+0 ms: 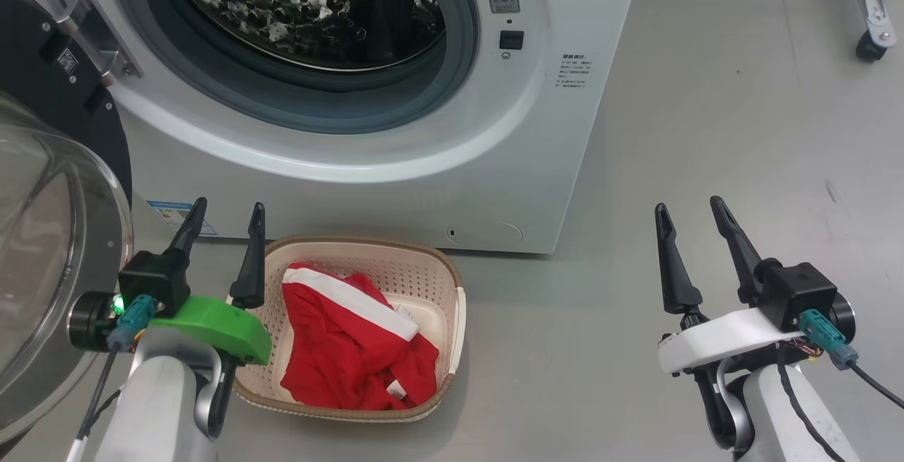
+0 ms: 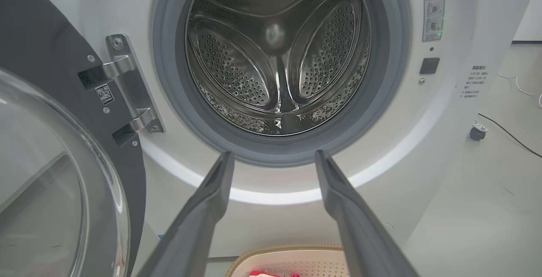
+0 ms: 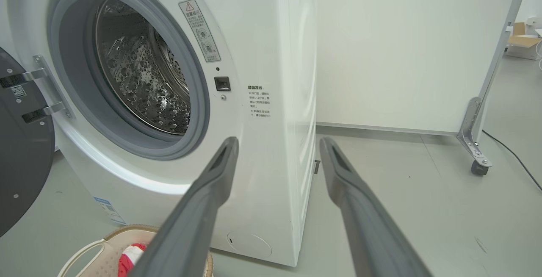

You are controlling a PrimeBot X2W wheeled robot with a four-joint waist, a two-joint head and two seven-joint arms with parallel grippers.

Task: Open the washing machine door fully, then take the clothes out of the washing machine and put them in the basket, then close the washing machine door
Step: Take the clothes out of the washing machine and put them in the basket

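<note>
At the far left the washing machine door (image 1: 49, 236) is hanging wide open on its hinge (image 1: 88, 20), its glass bowl bulging toward the robot. Just beside that bowl the left hand (image 1: 229, 205) is hovering with its two fingers spread wide apart and nothing between them, pointing at the machine's front.

Next along, the basket (image 1: 424, 271) is sitting on the floor (image 1: 706, 130) close against the foot of the washing machine (image 1: 494, 165). The clothes (image 1: 346, 349) are lying bunched inside it, red with the white band uppermost. Above, the drum (image 1: 304, 10) is showing bare steel in all three views, so the unloading step looks finished and closing the door is judged to be the step in hand.

That move is calling for a hand to get behind the door's outer side, or onto its black rim, and swing it rightward across the grey-rimmed opening until it latches. The left hand is the nearer one, but its own arm is standing inside the door's arc and will probably need to shift clear first. The basket is lying below the opening; whether the door's lower edge is passing above its rim cannot be told from here.

To the right, the right hand (image 1: 688, 205) is idling over bare floor, well apart from the machine, its fingers equally wide and holding nothing. Beyond it, a wheeled frame (image 1: 872, 45) is standing far from the work.
</note>
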